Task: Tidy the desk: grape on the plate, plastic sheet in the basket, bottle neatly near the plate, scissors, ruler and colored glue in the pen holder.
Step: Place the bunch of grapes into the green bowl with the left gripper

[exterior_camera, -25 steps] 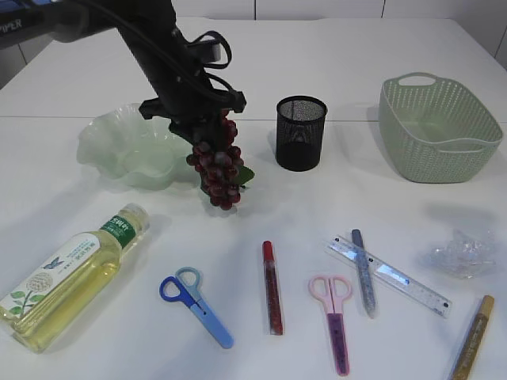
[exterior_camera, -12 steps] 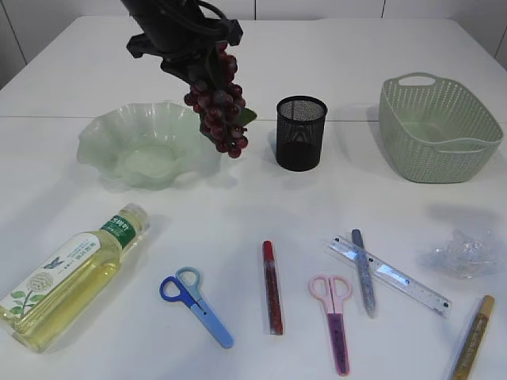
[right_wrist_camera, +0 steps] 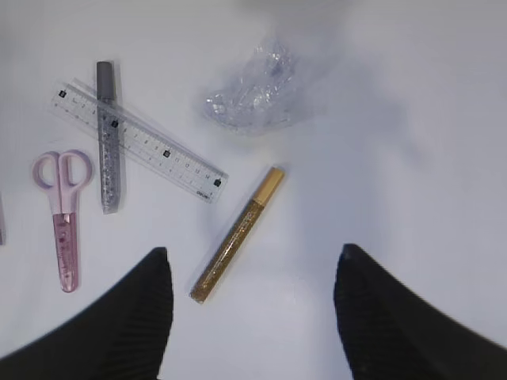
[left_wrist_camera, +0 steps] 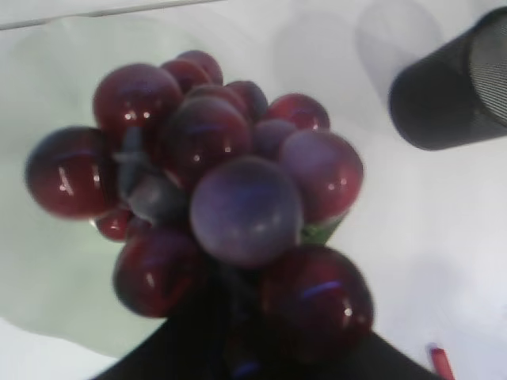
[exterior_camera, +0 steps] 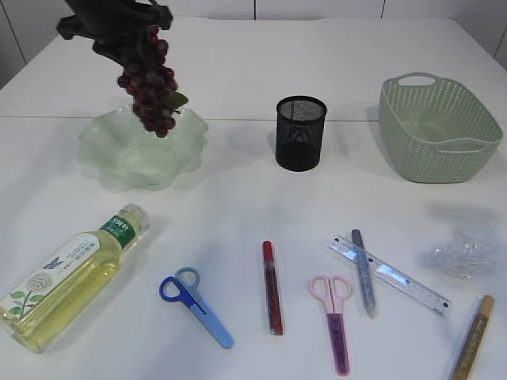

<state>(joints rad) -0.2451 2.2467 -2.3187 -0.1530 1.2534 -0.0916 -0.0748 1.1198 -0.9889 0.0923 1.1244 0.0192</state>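
My left gripper is shut on the dark red grape bunch and holds it in the air over the pale green wavy plate. The bunch fills the left wrist view. The yellow-liquid bottle lies at the front left. Blue scissors, pink scissors, a clear ruler, and red, silver and gold glue pens lie at the front. The crumpled plastic sheet lies at the right. My right gripper is open above the table, near the gold glue pen.
A black mesh pen holder stands at the middle back. A green woven basket stands at the back right.
My left gripper has carried the grape bunch up and left, from beside the plate to above it.
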